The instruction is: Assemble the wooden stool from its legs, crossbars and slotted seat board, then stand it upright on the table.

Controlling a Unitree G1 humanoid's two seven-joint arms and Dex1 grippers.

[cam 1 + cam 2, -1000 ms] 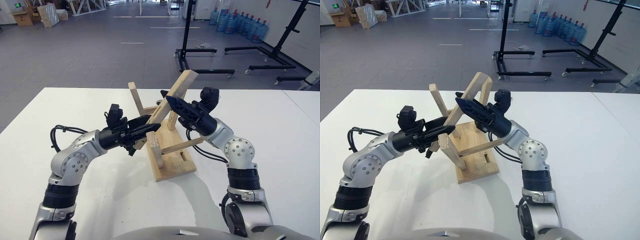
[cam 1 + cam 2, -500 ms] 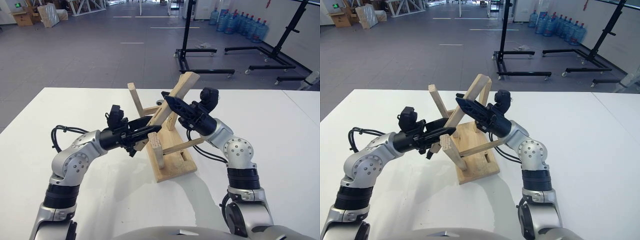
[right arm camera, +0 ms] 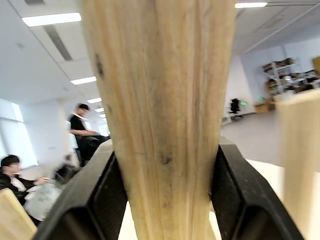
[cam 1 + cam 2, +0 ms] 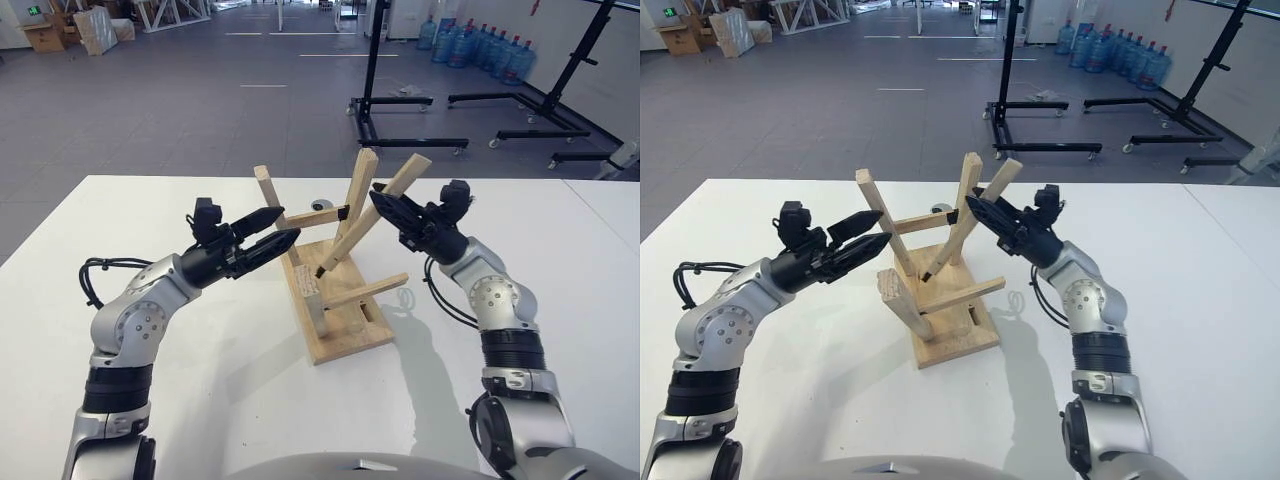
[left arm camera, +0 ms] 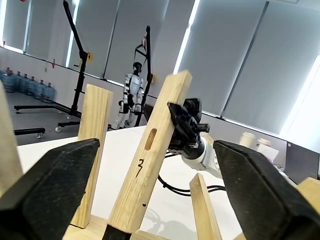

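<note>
Though left gripper (image 4: 283, 226) gapes empty near the seat board (image 4: 345, 338), right gripper (image 4: 390, 212) clamps one leg (image 4: 412, 173) (long axis tilted, lower end aimed down at that board).

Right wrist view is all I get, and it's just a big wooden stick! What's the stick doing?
Observer: The right gripper has its jaws shut on that loose leg, tilted, its dark lower end over the seat board.
Operator: Where's my other hand?
Observer: The left gripper is by the crossbar, jaws open, holding nothing.
Operator: Is the stool standing up?
Observer: No, the seat board lies flat on the table, legs sticking up.
</note>
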